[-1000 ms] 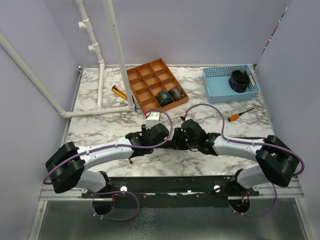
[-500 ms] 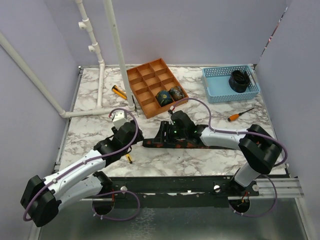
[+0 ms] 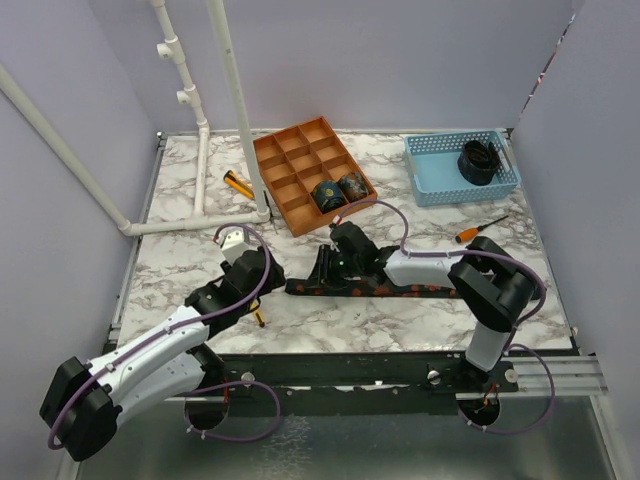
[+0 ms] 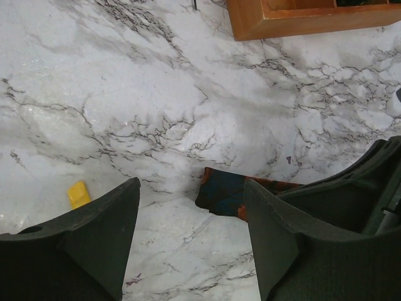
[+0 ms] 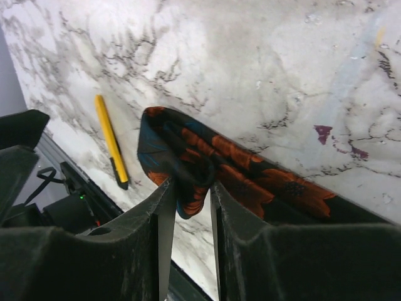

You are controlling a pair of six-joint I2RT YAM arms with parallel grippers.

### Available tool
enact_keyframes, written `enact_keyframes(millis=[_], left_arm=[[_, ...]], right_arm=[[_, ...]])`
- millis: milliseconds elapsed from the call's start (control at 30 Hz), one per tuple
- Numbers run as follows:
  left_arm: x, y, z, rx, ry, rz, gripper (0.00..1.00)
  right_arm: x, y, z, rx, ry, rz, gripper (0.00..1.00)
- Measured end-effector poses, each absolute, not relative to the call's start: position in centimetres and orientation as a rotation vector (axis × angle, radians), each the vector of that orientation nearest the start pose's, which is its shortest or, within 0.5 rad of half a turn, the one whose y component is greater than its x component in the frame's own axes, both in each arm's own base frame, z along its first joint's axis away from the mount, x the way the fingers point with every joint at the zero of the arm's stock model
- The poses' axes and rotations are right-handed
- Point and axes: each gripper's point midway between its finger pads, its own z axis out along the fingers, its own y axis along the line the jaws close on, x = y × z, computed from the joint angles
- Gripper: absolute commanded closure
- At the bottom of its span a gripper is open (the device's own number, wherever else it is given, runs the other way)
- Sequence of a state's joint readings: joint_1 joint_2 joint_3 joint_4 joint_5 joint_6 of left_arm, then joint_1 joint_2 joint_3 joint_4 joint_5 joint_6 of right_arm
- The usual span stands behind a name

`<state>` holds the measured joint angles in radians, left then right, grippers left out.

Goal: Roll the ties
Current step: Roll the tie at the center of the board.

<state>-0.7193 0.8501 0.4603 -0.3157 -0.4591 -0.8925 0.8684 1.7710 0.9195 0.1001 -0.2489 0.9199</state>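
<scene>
Since a second ago the left arm has swung back from the middle toward its own side, and the right arm has reached further left along the tie (image 3: 400,290). It lies stretched flat across the near-centre of the tabletop (image 3: 200,255), in front of the wooden tray (image 3: 283,158), where two rolled ties (image 3: 339,191) already sit in the nearest compartments. The right claw (image 5: 191,188) is nearly closed, with a fold of the orange-flowered fabric pinched between its fingers close to the tie's left end. The left claw (image 4: 191,191) stands wide apart with nothing in it, hovering just short of that same end. The step in hand looks like starting the coil. To do it well, the first turn probably matters most, so the pinch should stay firm on the fold while the wrist turns it over onto the strip, edges square to the length, or the coil will likely cone out sideways. Light tension along the flat part should keep the layers snug. The free left claw could usefully pin or steady the strip, but it ought to come in from the side rather than crowd the right fingers. A yellow cutter (image 5: 111,141) lies just beside the tie's end and could snag the fabric if the roll drifts that way.
</scene>
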Motion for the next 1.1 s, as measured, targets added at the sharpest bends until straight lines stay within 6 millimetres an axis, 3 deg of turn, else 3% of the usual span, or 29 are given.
enact_keyframes(millis=[167, 500, 833, 1100], left_arm=[[23.4, -14.5, 9.1, -0.408, 2.187, -0.408, 0.31], [23.8, -16.8, 8.1, -0.346, 2.228, -0.557, 0.3], [23.0, -18.2, 5.9, -0.31, 2.31, -0.709, 0.31], [22.2, -19.2, 4.2, -0.318, 2.372, -0.807, 0.38]], right_arm=[[22.2, 37.8, 3.2, -0.068, 2.642, 1.054, 0.75], [23.1, 37.2, 2.6, -0.084, 2.602, 1.061, 0.87], [23.2, 37.2, 2.2, -0.159, 2.531, 1.116, 0.88], [23.1, 37.1, 2.1, -0.2, 2.465, 1.152, 0.88]])
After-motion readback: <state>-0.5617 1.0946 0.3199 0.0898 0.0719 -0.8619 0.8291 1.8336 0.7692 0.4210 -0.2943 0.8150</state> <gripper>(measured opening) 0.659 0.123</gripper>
